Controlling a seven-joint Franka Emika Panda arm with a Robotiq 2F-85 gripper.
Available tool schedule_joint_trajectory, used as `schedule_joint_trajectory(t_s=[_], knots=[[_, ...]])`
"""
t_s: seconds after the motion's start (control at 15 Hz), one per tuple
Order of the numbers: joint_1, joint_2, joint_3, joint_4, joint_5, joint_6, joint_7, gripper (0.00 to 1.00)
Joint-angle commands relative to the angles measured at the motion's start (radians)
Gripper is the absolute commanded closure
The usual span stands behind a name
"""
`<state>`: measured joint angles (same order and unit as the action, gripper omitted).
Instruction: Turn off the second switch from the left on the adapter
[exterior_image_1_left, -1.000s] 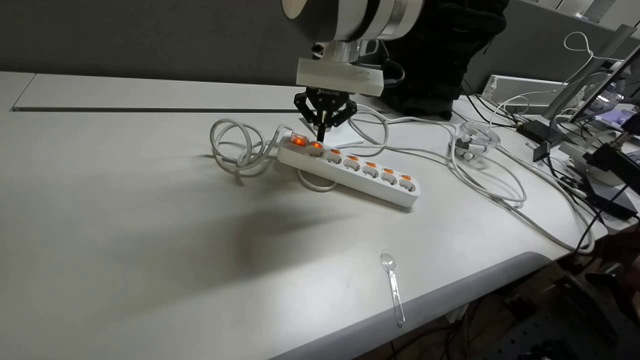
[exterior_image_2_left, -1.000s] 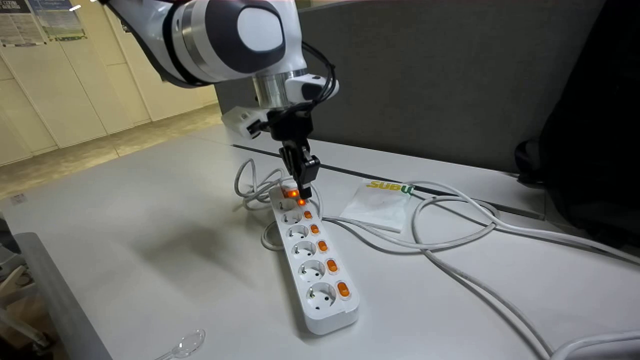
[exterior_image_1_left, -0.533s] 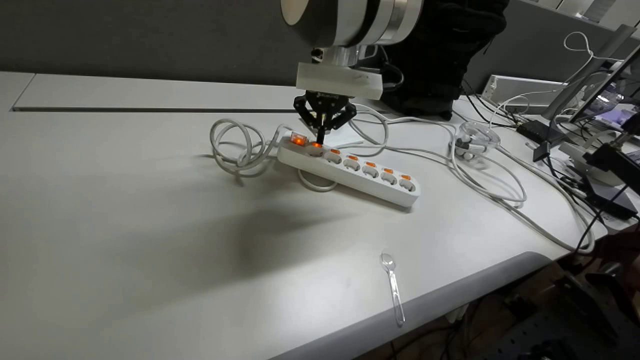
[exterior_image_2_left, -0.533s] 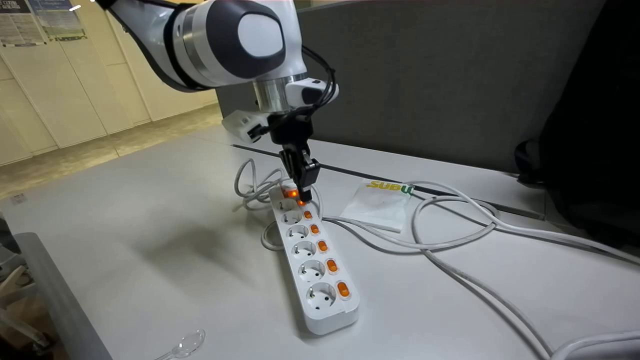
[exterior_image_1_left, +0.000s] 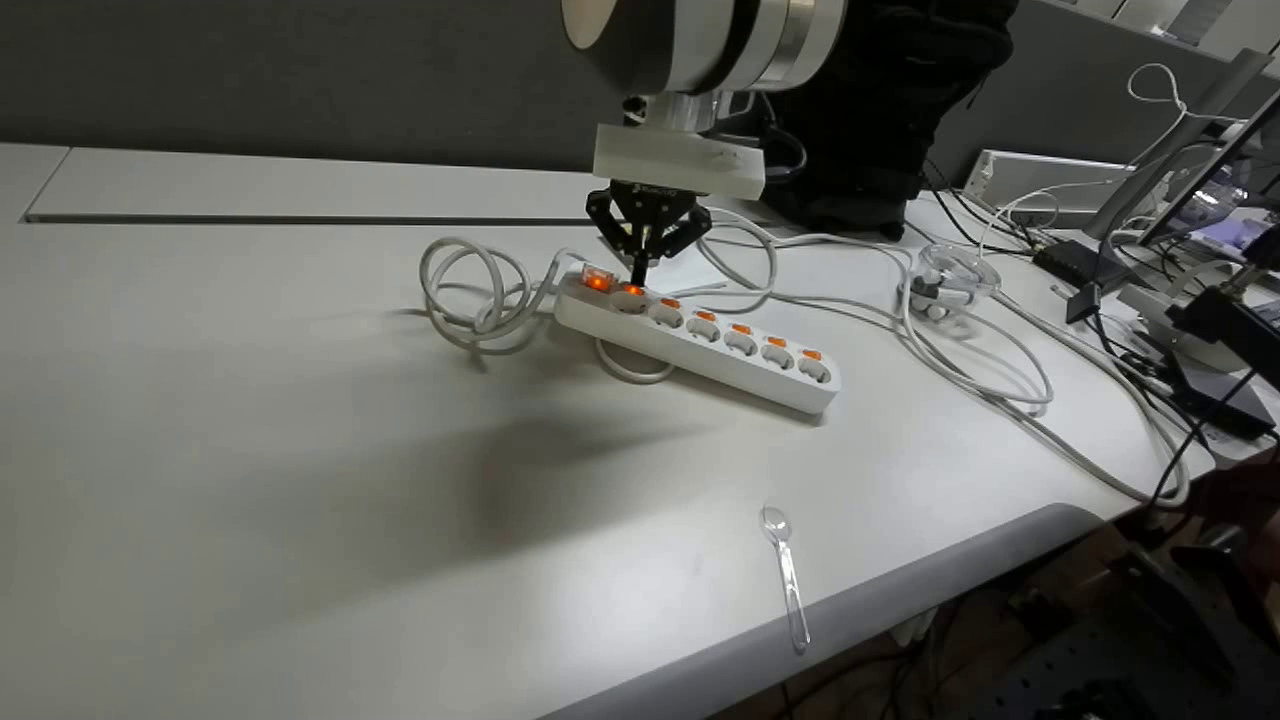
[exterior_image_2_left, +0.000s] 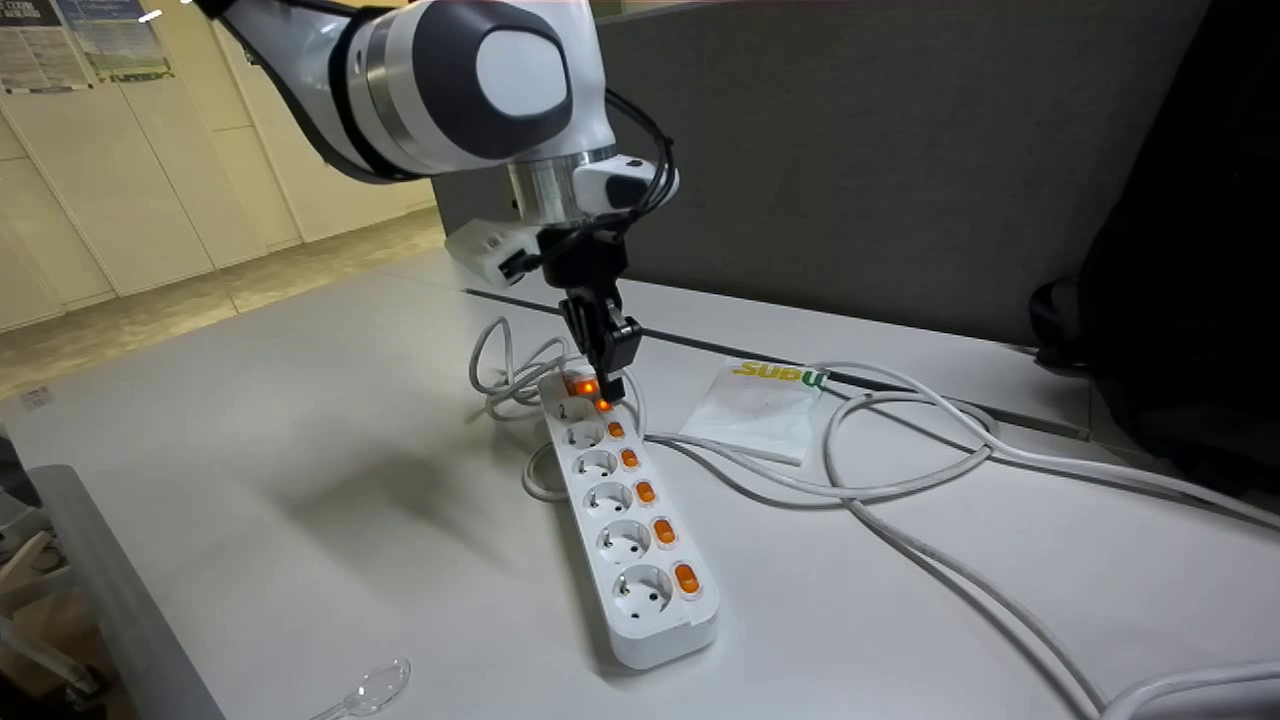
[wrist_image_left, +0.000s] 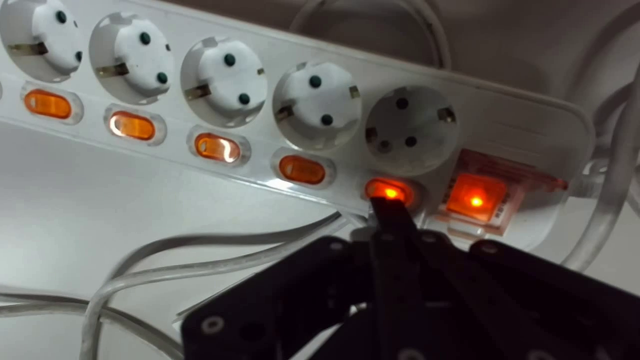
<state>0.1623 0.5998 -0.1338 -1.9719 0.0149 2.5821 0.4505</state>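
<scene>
The adapter, a long white power strip (exterior_image_1_left: 720, 365), lies on the table in both exterior views (exterior_image_2_left: 660, 640). It also crosses the upper part of the wrist view (wrist_image_left: 525, 125). Its large square main switch (wrist_image_left: 476, 199) glows orange. The small oval switch beside it, second from the left in an exterior view (exterior_image_1_left: 634, 290), also glows (wrist_image_left: 392, 190). The other small orange switches are unlit. My gripper (wrist_image_left: 387, 201) is shut with nothing between its fingers. In both exterior views its fingertips (exterior_image_1_left: 639, 280) (exterior_image_2_left: 612, 393) are at the second switch and partly cover it. Contact cannot be told.
White cables (exterior_image_1_left: 480, 290) coil by the strip's main-switch end, and more (exterior_image_2_left: 900, 480) loop beside the switch side. A paper packet (exterior_image_2_left: 760, 410) lies among them. A clear plastic spoon (exterior_image_1_left: 788, 575) lies near the table edge. A black backpack (exterior_image_1_left: 870, 110) stands behind.
My gripper has moved slightly down toward the second switch. It stays shut. The main and second switches glow throughout. The strip has not moved.
</scene>
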Motion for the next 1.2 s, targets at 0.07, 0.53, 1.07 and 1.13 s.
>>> schedule_joint_trajectory(t_s=[0.07,0.53,1.07,1.13], knots=[[-0.024,0.003,0.026,0.004,0.027,-0.003,-0.021,1.00],[-0.024,0.025,0.039,-0.003,0.041,0.023,-0.023,1.00],[-0.025,0.037,0.053,-0.010,0.065,0.028,-0.017,1.00],[-0.028,0.032,0.055,-0.012,0.075,0.018,-0.015,1.00]])
